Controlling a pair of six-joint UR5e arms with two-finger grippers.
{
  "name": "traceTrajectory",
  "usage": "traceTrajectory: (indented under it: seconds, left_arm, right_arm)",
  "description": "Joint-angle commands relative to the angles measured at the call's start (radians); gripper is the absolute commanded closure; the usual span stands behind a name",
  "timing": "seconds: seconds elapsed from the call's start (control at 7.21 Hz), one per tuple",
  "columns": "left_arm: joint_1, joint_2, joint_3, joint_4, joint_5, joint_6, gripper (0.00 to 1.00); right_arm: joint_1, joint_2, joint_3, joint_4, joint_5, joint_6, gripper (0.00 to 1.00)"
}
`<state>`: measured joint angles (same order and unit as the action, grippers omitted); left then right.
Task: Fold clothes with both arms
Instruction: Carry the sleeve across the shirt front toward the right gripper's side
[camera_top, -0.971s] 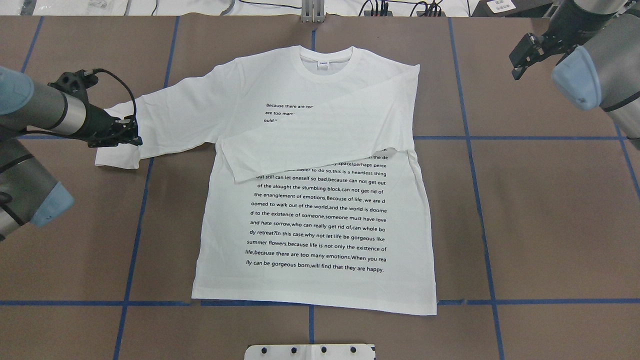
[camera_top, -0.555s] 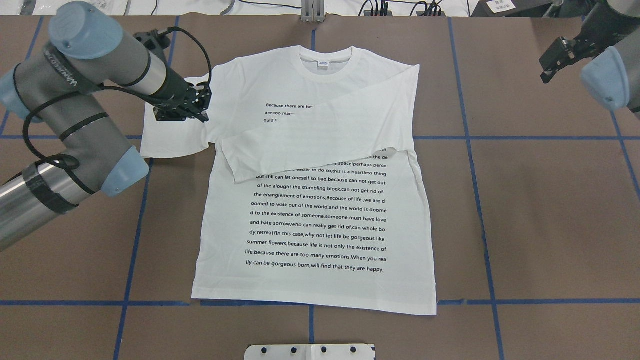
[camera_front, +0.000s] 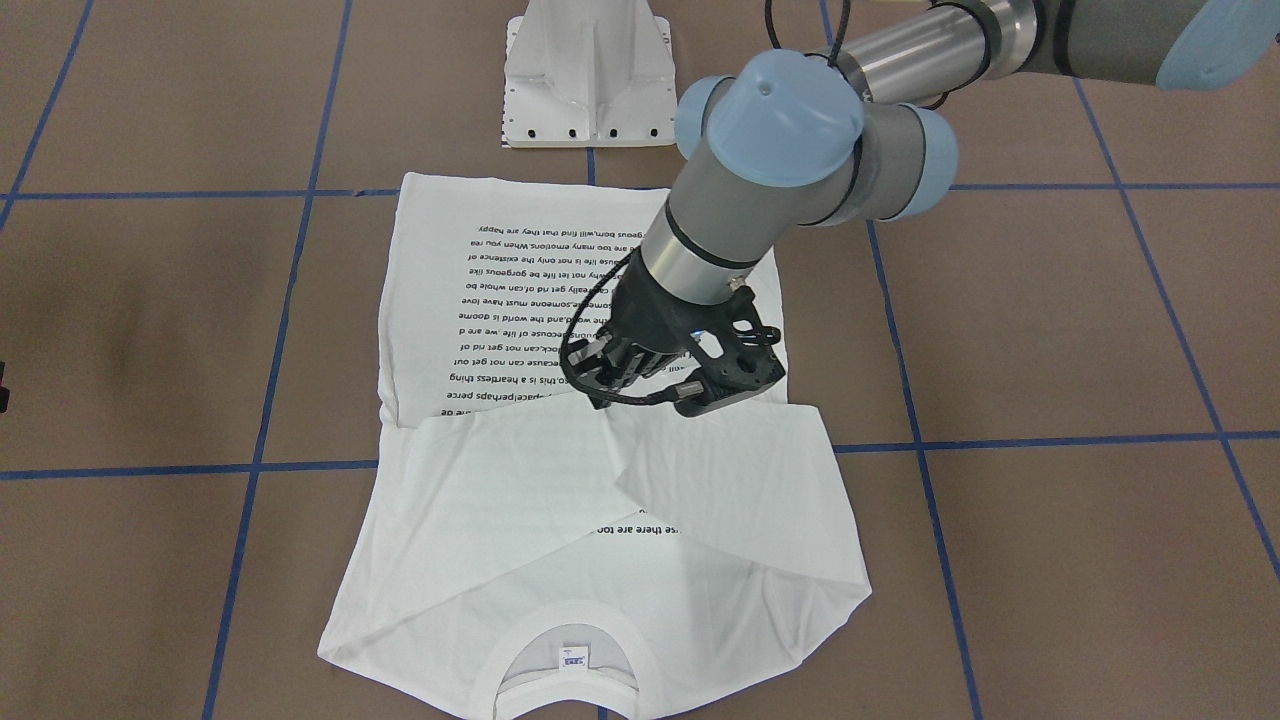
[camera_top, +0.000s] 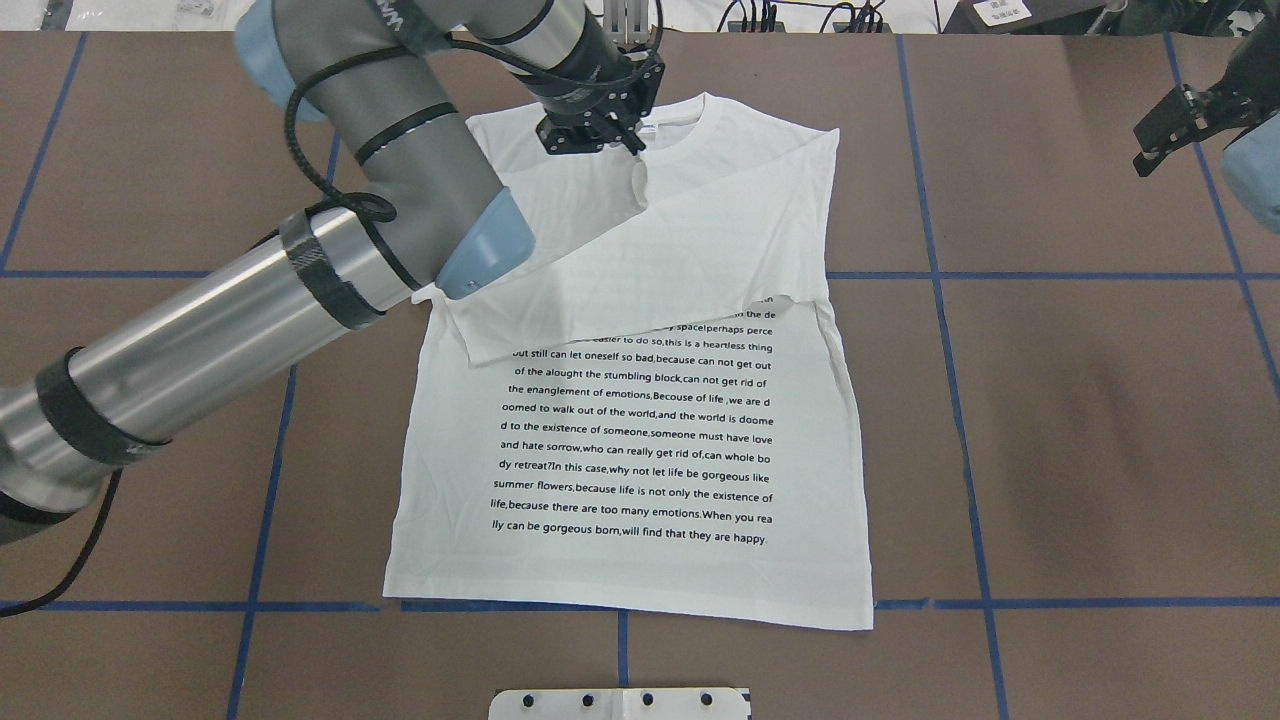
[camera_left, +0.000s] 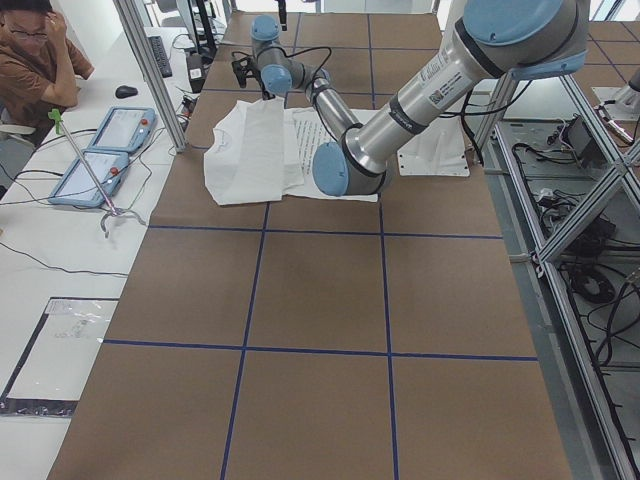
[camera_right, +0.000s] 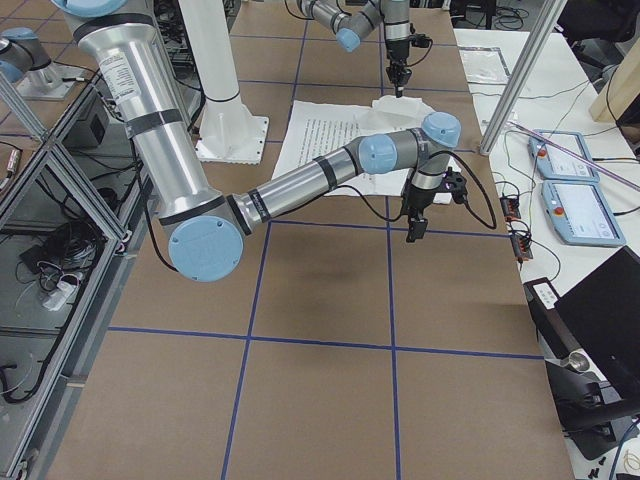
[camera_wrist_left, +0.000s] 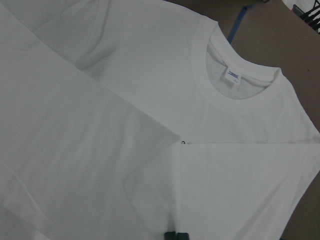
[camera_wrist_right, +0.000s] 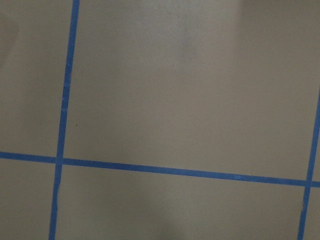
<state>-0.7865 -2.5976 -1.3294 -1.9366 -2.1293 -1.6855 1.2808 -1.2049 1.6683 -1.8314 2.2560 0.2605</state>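
**White long-sleeved shirt** (camera_top: 640, 450) lies flat with its print up on the brown table (camera_top: 1050, 400). Its hem is just beside the white pedestal (camera_front: 590, 75), and its collar (camera_wrist_left: 202, 70) is at the end away from the pedestal. One sleeve (camera_top: 700, 250) is folded across the chest.

**Left gripper** (camera_wrist_left: 175, 235) hangs over the chest, on the half far from the pedestal, with its jaws clenched on the other sleeve.

**Right gripper** (camera_top: 1155, 145) hovers over the table, well apart from the pedestal and far to the side of the collar end. Its jaws are spread and empty.

Robotics lab: teach pendants (camera_left: 122, 128), aluminium framing (camera_left: 151, 70), taped table (camera_top: 1100, 400).
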Motion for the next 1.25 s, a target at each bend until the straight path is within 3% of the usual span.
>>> traceTrajectory:
  seconds: [0.0, 0.42, 0.69, 1.11]
  left_arm:
    - [0.104, -0.082, 0.087, -0.106, 0.003, -0.086, 1.00]
    - [0.164, -0.079, 0.101, -0.111, 0.014, -0.109, 1.00]
    - [0.174, -0.082, 0.212, -0.229, 0.061, -0.112, 1.00]
    - [0.220, -0.082, 0.225, -0.242, 0.066, -0.112, 1.00]
  right_arm:
    - [0.003, -0.013, -0.004, 0.003, 0.007, 0.000, 0.00]
    - [0.003, -0.022, -0.012, 0.015, 0.005, 0.005, 0.00]
    - [0.003, -0.022, -0.025, 0.015, 0.005, 0.009, 0.00]
    - [0.002, -0.013, -0.050, 0.023, 0.005, 0.008, 0.00]
